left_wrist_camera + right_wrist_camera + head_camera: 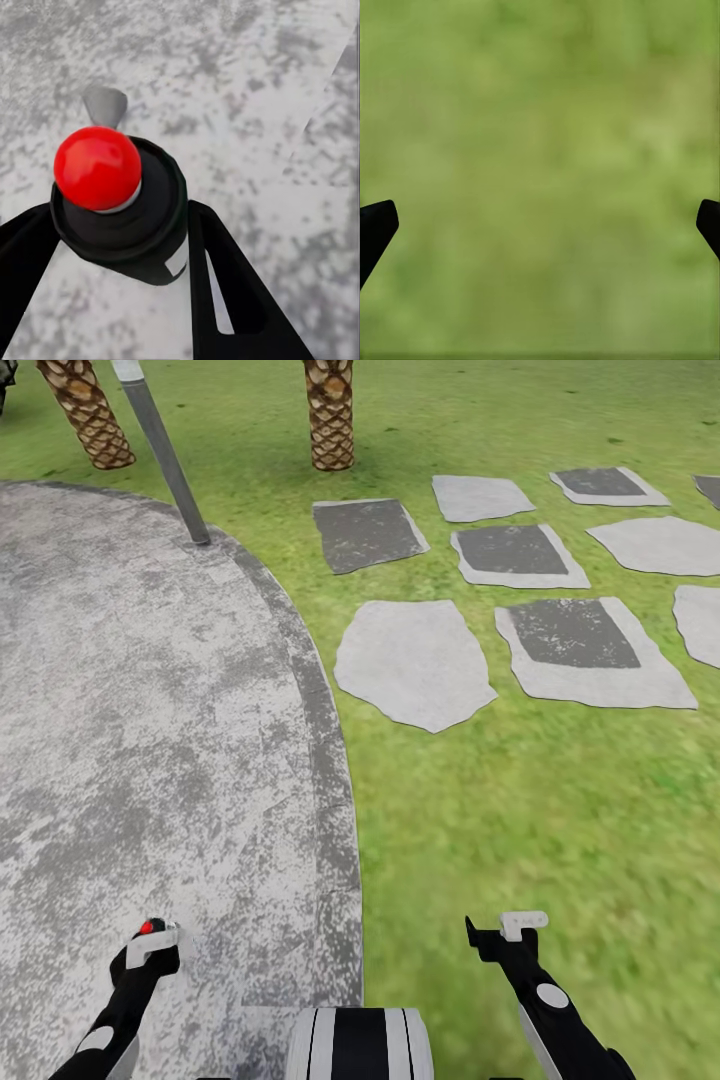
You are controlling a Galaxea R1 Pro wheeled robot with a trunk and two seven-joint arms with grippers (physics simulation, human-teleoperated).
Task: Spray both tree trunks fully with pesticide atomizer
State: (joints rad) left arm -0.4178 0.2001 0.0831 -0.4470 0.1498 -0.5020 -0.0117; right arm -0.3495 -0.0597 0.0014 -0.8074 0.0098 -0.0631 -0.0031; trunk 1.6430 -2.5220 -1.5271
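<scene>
Left pincer clamping round red-capped black atomizer, right pincer wide over grass

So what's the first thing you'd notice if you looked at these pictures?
Probably the shiny red top of the pesticide atomizer, a small dark bottle clamped between the left tool's black fingers above the mottled grey stone floor. Next, the patchwork of pale and dark stepping stones on the bright green lawn ahead to the right. The right tool is open over grass, holding nothing.
</scene>
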